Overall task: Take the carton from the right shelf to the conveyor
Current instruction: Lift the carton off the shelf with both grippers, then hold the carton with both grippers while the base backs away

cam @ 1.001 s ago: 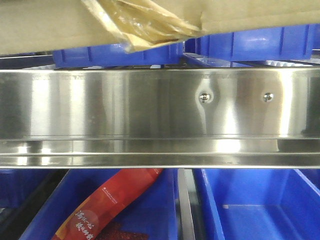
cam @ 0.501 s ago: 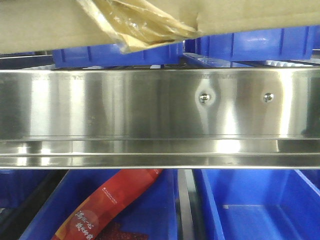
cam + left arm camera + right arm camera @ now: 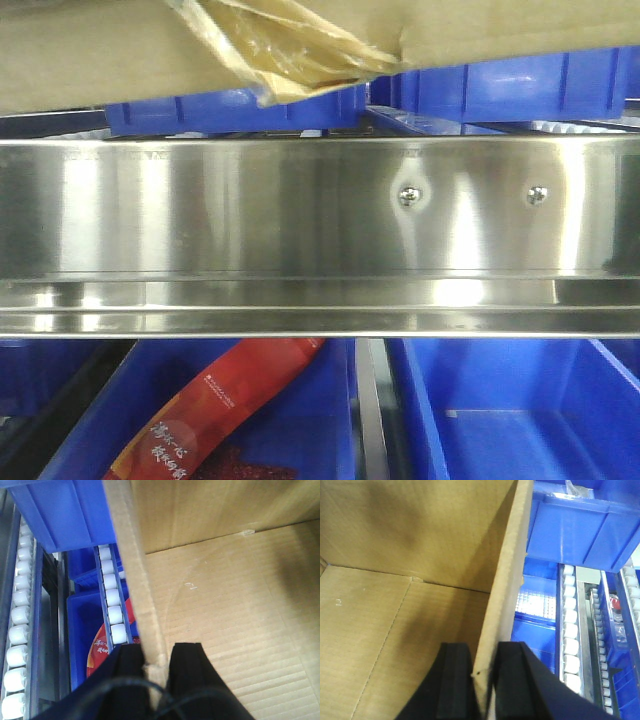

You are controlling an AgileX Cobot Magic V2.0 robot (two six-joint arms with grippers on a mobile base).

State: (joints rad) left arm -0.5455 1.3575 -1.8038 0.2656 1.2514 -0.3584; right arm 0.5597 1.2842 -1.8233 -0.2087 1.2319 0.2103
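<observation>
The brown carton [image 3: 90, 55] crosses the top of the front view, above the shelf's steel rail [image 3: 250, 210], with wrinkled yellowish tape [image 3: 280, 45] hanging off its lower edge. In the left wrist view my left gripper [image 3: 156, 655] is shut on the carton's left wall [image 3: 137, 570], black fingers [image 3: 186, 670] either side; the open inside floor [image 3: 240, 630] lies to the right. In the right wrist view my right gripper [image 3: 482, 662] is shut on the carton's right wall [image 3: 507, 575], and the inside [image 3: 385, 645] lies to the left. The conveyor is out of view.
Blue plastic bins [image 3: 510, 85] stand behind the carton on the shelf and more [image 3: 510, 410] sit below the rail, one holding a red packet [image 3: 215, 405]. White roller tracks [image 3: 112, 605] [image 3: 570, 630] and blue bins [image 3: 580, 530] flank the carton on both sides.
The carton's tape and lower edge wavered slightly left, then back right, over the rail. The shelf and bins have not moved.
</observation>
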